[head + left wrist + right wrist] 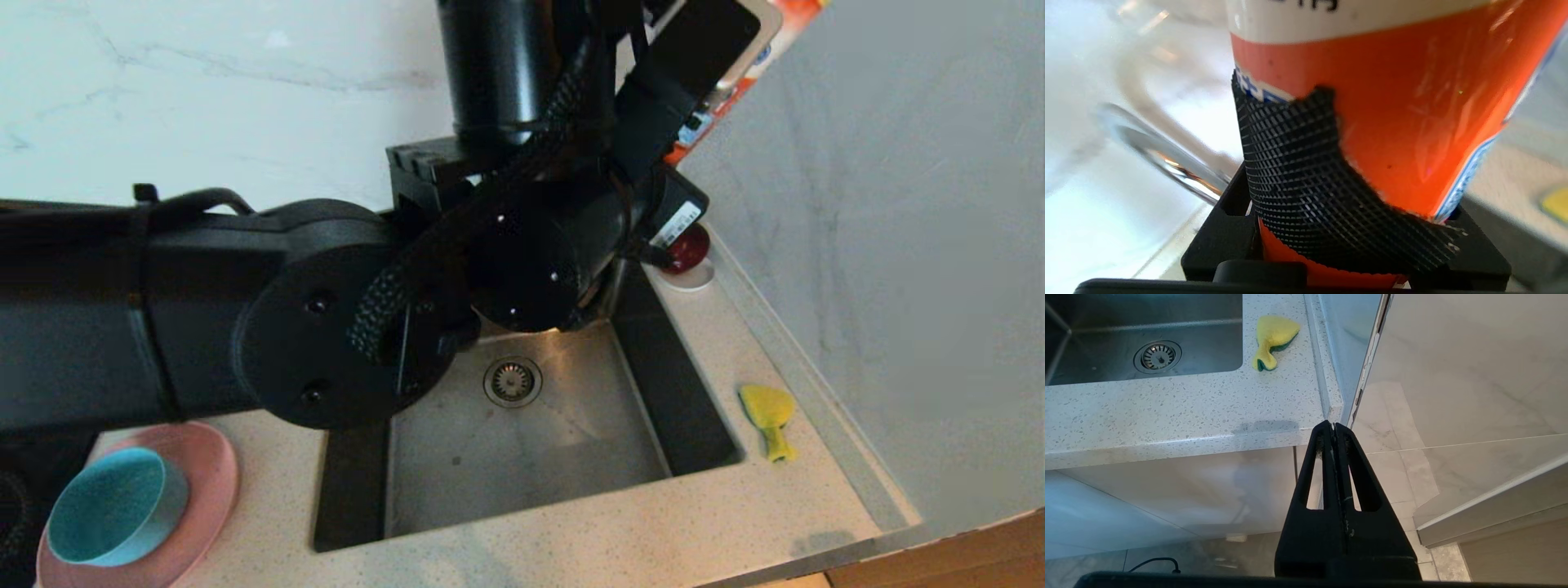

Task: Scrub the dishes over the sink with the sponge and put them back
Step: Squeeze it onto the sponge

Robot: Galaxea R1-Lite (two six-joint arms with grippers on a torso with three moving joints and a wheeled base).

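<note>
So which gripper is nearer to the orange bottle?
Left. The left gripper is shut on the orange bottle behind the sink. The right gripper hangs out past the counter edge, away from it.

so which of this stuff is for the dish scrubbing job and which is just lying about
For the job:
- sponge
- sink
- pink plate
- teal bowl on it
- orange bottle, in the left gripper

Lying about:
- red fruit on white saucer
</note>
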